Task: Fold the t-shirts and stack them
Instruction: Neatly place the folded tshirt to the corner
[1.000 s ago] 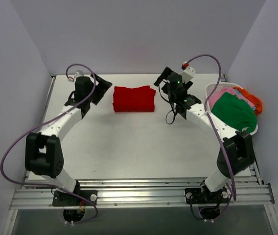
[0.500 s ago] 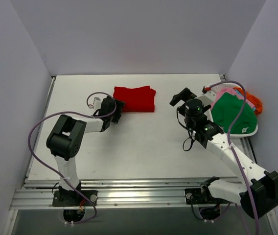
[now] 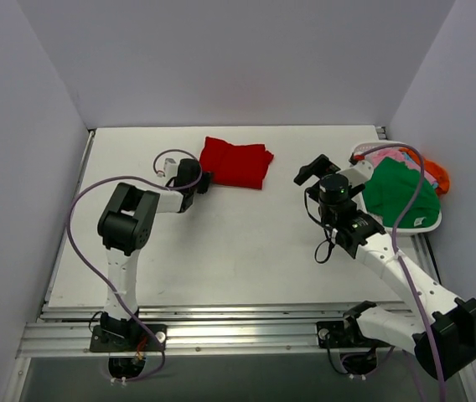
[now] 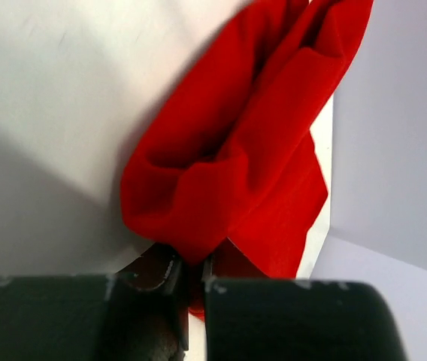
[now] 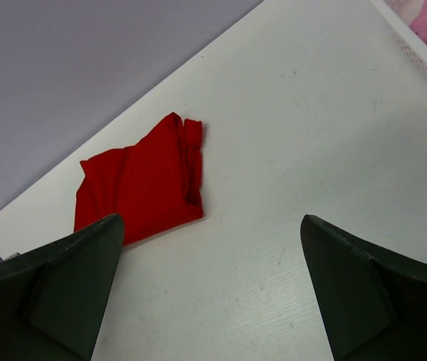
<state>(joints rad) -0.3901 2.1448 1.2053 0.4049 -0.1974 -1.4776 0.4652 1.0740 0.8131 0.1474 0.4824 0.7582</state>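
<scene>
Left wrist: red t-shirt [image 4: 228, 173] is pinched by left gripper [image 4: 191, 267], right gripper [image 5: 210, 226] spread. Positioning is judged under way; release is needed next

White table [image 3: 221, 251] w/ plain grey-lilac walls [image 3: 221, 59] around

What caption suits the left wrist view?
Left pincer pinching the bunched edge of the red t-shirt on the table.
</scene>
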